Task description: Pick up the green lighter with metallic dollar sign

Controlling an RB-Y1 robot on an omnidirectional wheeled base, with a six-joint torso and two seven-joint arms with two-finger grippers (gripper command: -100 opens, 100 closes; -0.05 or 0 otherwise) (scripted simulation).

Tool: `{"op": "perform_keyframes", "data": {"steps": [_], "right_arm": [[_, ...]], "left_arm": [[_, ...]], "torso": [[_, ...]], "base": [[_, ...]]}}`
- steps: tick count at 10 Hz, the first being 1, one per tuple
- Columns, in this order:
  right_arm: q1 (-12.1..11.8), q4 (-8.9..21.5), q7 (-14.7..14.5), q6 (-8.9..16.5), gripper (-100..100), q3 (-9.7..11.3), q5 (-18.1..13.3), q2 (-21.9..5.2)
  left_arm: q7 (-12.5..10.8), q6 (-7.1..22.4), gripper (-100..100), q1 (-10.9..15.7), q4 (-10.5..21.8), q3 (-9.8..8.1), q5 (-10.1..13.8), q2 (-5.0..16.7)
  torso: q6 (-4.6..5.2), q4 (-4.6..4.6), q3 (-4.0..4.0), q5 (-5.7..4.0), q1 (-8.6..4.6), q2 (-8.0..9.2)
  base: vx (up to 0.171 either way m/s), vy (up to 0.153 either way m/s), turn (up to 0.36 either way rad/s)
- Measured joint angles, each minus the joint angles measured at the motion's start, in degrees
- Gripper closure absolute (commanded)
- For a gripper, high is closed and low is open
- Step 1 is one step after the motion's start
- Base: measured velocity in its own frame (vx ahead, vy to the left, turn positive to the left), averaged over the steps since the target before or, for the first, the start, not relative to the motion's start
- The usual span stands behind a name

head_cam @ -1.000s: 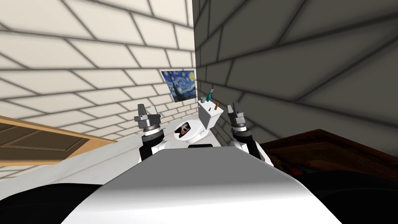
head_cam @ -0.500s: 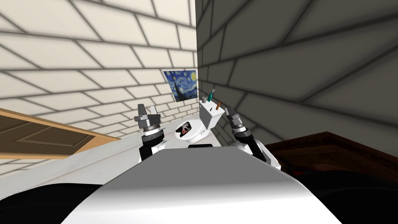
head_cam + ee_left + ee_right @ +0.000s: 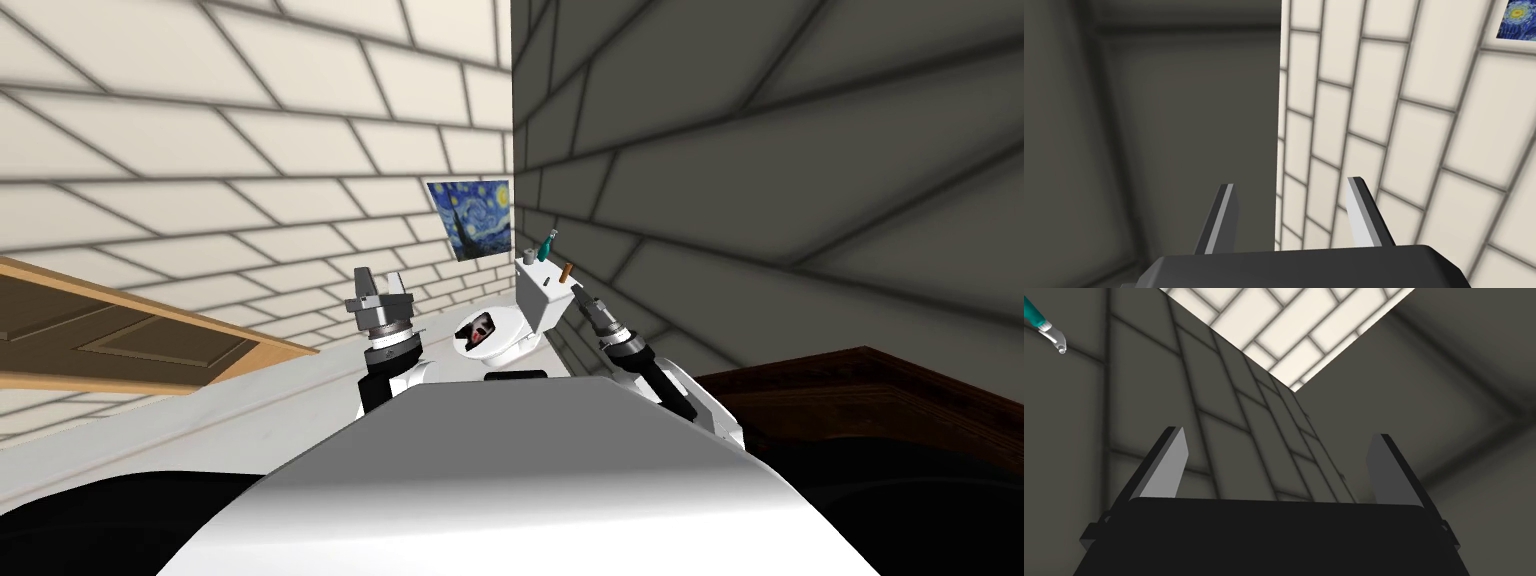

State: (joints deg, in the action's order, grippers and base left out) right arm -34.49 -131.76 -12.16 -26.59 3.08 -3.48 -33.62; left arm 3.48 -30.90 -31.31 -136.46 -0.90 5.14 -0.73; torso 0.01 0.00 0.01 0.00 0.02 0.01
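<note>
- My right gripper (image 3: 1279, 438) is wide open and holds nothing; both blades stand apart against the dark grey tiled wall.
- The green lighter (image 3: 547, 245) (more teal than green, with a pale silvery tip) stands tilted on top of the white toilet tank (image 3: 540, 297), at the back near the wall.
- In the head view my right gripper is raised just beside the tank, below the lighter and not touching it.
- A small brown stick (image 3: 566, 271) and a small grey cup (image 3: 527, 257) share the tank top, either side of the lighter.
- My left gripper (image 3: 1291, 185) is open too, empty, held up on the other side of the toilet bowl (image 3: 490, 338).
- A blue swirly painting (image 3: 470, 218) hangs on the cream tiled wall above the toilet.
</note>
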Motion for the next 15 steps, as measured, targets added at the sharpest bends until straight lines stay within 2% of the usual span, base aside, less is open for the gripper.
{"op": "perform_keyframes", "data": {"steps": [3,9,15], "right_arm": [[-0.12,0.78,-0.75,1.73,-100,0.38,-1.54,-4.62],[-2.28,1.75,-2.07,4.29,-100,0.11,-4.36,-14.83],[-3.40,3.66,-3.25,6.88,-100,0.30,-7.27,-25.53]], "left_arm": [[0.00,0.00,0,0.00,0.00,0.00,0.00,0.00],[0.00,0.00,0,0.00,0.00,0.00,0.00,0.00],[0.00,0.00,0,0.00,0.00,0.00,0.00,0.00]], "torso": [[0.00,0.00,-0.01,0.00,0.01,-0.01],[0.01,0.00,-0.01,0.00,0.01,-0.01],[0.01,0.00,-0.01,0.00,0.01,-0.03]], "base": [[-0.002,0.010,0.049],[-0.002,0.010,0.050],[0.000,0.009,0.053]]}}
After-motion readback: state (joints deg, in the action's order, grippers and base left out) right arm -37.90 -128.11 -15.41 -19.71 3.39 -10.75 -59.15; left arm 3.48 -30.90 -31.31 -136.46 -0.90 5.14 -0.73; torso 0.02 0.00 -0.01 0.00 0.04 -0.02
